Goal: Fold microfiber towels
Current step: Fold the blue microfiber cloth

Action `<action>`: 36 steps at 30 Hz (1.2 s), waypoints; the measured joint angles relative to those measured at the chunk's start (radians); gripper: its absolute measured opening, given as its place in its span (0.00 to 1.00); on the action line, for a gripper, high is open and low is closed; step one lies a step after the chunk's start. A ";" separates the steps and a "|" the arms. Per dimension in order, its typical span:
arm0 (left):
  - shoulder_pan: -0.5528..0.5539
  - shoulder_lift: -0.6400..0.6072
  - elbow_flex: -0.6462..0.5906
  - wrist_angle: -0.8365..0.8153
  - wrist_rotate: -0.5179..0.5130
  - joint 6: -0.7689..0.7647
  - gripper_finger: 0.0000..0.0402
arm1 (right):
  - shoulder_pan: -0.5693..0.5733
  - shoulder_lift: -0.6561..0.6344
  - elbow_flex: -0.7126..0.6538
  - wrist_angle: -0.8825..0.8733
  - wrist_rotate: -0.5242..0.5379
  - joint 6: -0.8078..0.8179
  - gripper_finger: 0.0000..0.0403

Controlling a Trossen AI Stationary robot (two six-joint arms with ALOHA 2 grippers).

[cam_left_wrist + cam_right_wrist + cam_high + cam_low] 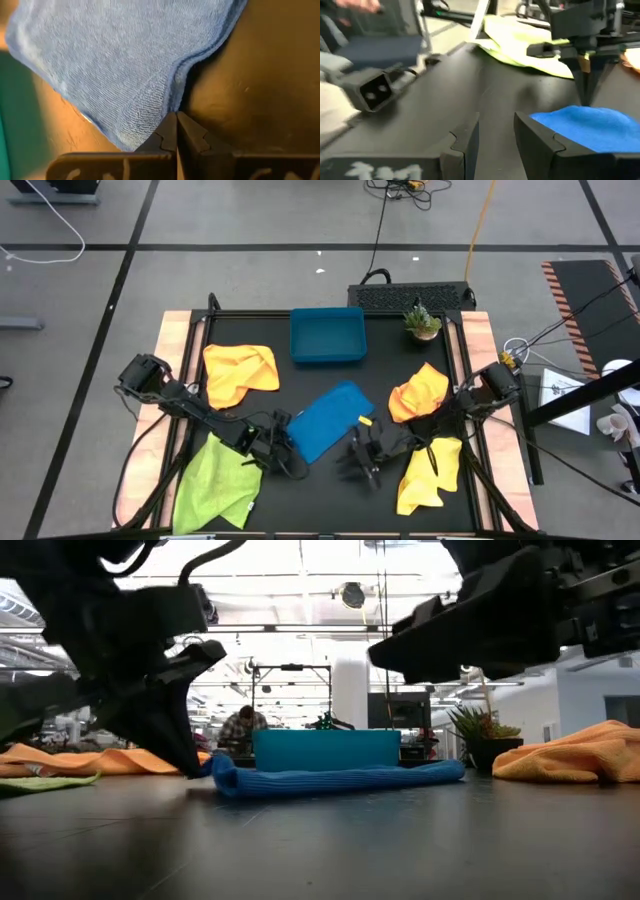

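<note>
On the near left of the tabletop (330, 395) lies a lime green towel (215, 485), spread loose, and farther back on the left a yellow-orange towel (240, 370) sits crumpled; both look parked out of the working area until their turn comes. The left tool (176, 122) is down at the near-left edge of the blue towel (330, 420), its jaws closed tight together with the towel's hem right at their tips. That placement reads as a pinch on a corner, probably so the cloth can be lifted and carried over for another fold; whether fabric is truly caught between the tips is hard to confirm. The blue towel lies in the middle, already doubled into a narrow band, just near of the blue tray (327, 335). The right tool (495, 135) hovers low near the towel's near-right end, jaws partly apart and holding nothing, seemingly waiting. On the right, an orange towel (420, 395) and a yellow towel (430, 475) lie bunched, with a small potted plant (423, 322) at the far right. No readable brand or lettering shows anywhere.
</note>
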 joint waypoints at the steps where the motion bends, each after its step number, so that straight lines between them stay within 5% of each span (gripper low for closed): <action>1: 0.000 0.000 0.009 -0.005 0.000 0.001 0.00 | 0.003 0.000 0.017 -0.030 0.019 -0.009 0.29; 7: 0.000 0.000 0.032 -0.011 0.007 0.004 0.00 | 0.003 0.000 0.070 -0.166 0.081 -0.021 0.31; 20: 0.037 0.000 0.033 -0.034 0.036 0.004 0.00 | -0.010 0.135 0.173 -0.167 0.100 -0.045 0.55; 36: 0.044 0.000 0.033 -0.042 0.074 -0.002 0.00 | -0.069 0.310 0.356 -0.287 0.148 -0.078 0.53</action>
